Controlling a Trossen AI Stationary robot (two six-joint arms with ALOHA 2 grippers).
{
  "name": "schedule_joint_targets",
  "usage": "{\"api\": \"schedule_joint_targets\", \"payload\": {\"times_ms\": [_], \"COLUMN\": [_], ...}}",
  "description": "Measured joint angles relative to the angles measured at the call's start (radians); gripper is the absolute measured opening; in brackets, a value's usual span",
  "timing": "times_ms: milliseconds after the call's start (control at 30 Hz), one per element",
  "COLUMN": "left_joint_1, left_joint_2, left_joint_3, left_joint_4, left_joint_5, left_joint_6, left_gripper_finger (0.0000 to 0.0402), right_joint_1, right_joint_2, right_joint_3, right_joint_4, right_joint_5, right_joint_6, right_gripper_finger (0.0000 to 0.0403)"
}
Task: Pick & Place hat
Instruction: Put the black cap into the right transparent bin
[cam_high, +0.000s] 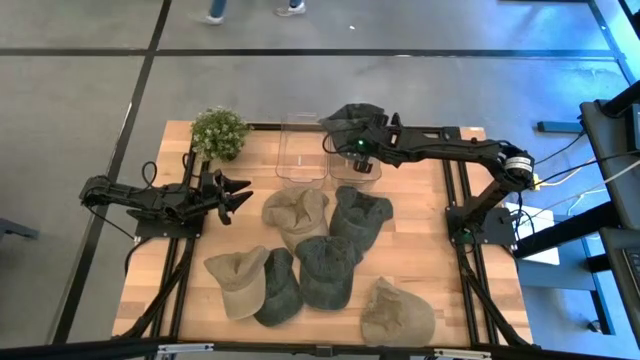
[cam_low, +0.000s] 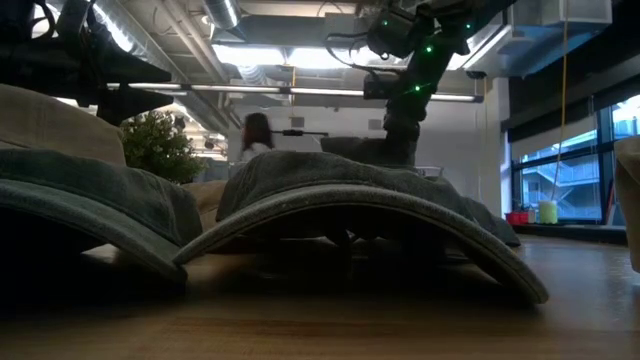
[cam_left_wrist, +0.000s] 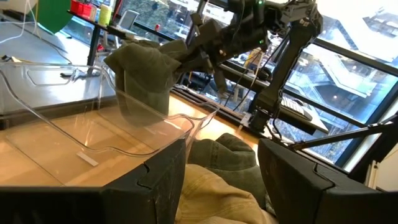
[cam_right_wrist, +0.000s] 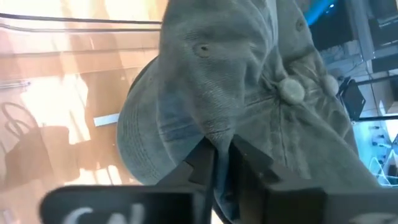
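My right gripper (cam_high: 351, 137) is over the far middle of the table, shut on a grey-green cap (cam_high: 354, 114) above the right-hand one of two clear bins (cam_high: 356, 166). The left wrist view shows this cap (cam_left_wrist: 145, 73) hanging at the bin's rim, its lower part seen through the clear wall. My left gripper (cam_high: 241, 194) waits open at the table's left side, touching nothing. Several more caps lie on the wood, among them a tan cap (cam_high: 295, 212) and a dark cap (cam_high: 325, 268). My right gripper pinches a raised fold of the cap's crown cloth (cam_right_wrist: 214, 135) between its two fingers (cam_right_wrist: 203, 163), a little away from the top button (cam_right_wrist: 291, 91). The fingers come from above. The cap is lifted clear of the table and hangs below them, its brim drooping.
A potted plant (cam_high: 220, 132) stands at the far left corner beside the left clear bin (cam_high: 300, 150). Caps cover the middle and near part of the table, including a tan cap (cam_high: 397, 312) at the near right. A person shows far off in the room (cam_low: 256, 135).
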Motion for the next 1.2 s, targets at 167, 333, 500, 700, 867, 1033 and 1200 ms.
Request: {"api": "schedule_joint_targets", "payload": {"times_ms": [167, 333, 500, 700, 867, 1033, 1200], "left_joint_1": [0.0, 0.0, 0.0, 0.0, 0.0, 0.0, 0.0], "left_joint_2": [0.0, 0.0, 0.0, 0.0, 0.066, 0.202, 0.327], "left_joint_3": [0.0, 0.0, 0.0, 0.002, 0.008, 0.077, 0.134], "left_joint_4": [0.0, 0.0, 0.0, 0.003, 0.07, 0.021, 0.014], "left_joint_5": [0.0, 0.0, 0.0, -0.029, -0.022, -0.052, -0.032], "left_joint_6": [0.0, 0.0, 0.0, -0.07, -0.059, 0.008, 0.009], "left_gripper_finger": [0.0196, 0.0196, 0.0196, 0.0196, 0.0196, 0.0196, 0.0196], "right_joint_1": [0.0, 0.0, 0.005, 0.005, 0.005, 0.002, 0.001], "right_joint_2": [0.0, -0.005, -0.034, -0.133, -0.249, -0.327, -0.357], "right_joint_3": [0.0, 0.018, 0.07, 0.119, 0.131, 0.131, 0.131], "right_joint_4": [0.0, -0.018, -0.047, -0.08, -0.079, -0.073, -0.126], "right_joint_5": [0.0, 0.003, 0.004, 0.004, 0.004, 0.002, -0.123], "right_joint_6": [0.003, 0.003, 0.008, 0.094, 0.125, 0.168, 0.17], "right_gripper_finger": [0.0117, 0.0171, 0.0191, 0.0192, 0.0193, 0.0193, 0.0193]}}
